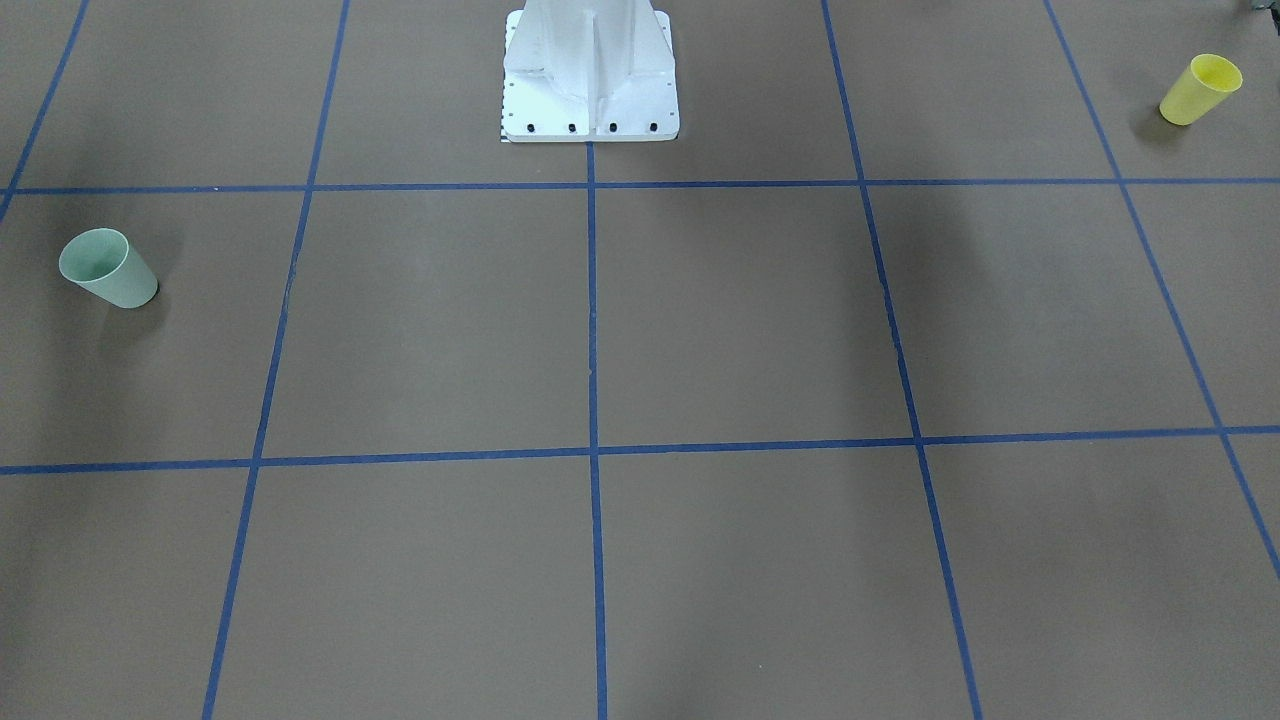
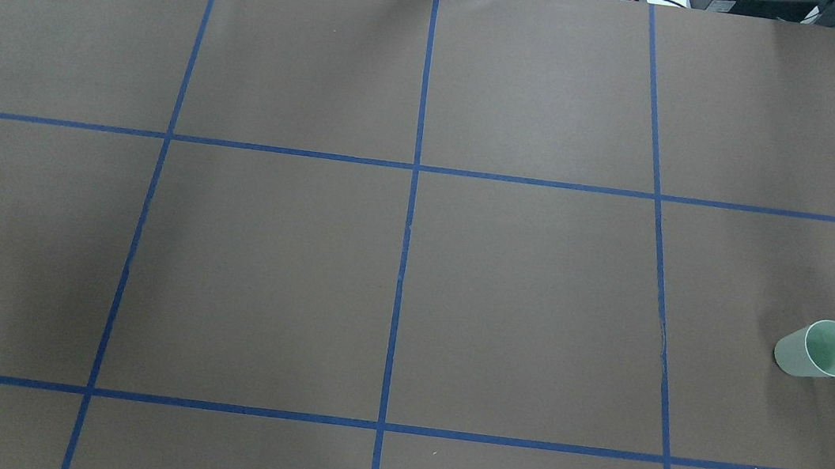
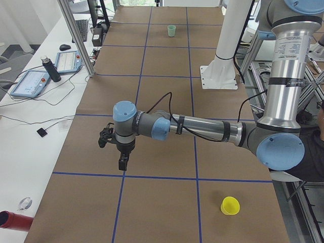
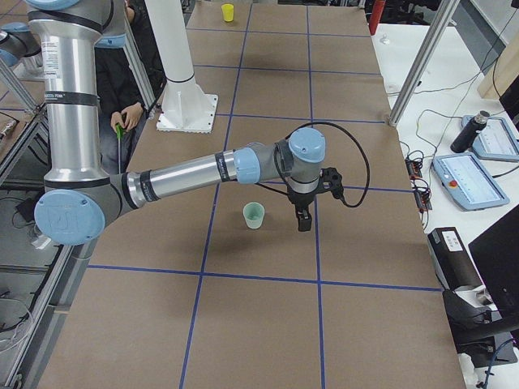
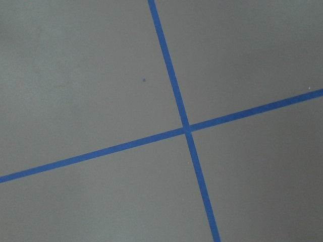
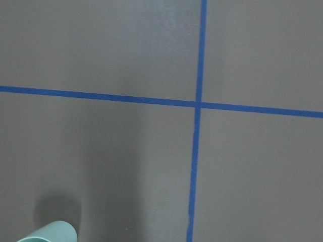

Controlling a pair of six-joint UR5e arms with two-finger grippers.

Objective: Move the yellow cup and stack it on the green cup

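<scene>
The yellow cup (image 1: 1200,90) stands upright at the table's end on my left side; it also shows in the exterior left view (image 3: 230,205) and the exterior right view (image 4: 228,11). The green cup (image 1: 108,268) stands upright on my right side and shows in the overhead view (image 2: 818,349), the exterior right view (image 4: 254,215) and the right wrist view (image 6: 48,233). My left gripper (image 3: 122,161) hangs above the table, well away from the yellow cup. My right gripper (image 4: 303,220) hangs beside the green cup. Both show only in side views, so I cannot tell whether they are open or shut.
The white robot pedestal (image 1: 590,80) stands at the table's robot side. Blue tape lines (image 2: 403,264) grid the brown table. A side bench with tablets (image 3: 30,83) and metal posts (image 4: 422,61) runs along the far edge. A person (image 4: 122,81) stands behind the pedestal.
</scene>
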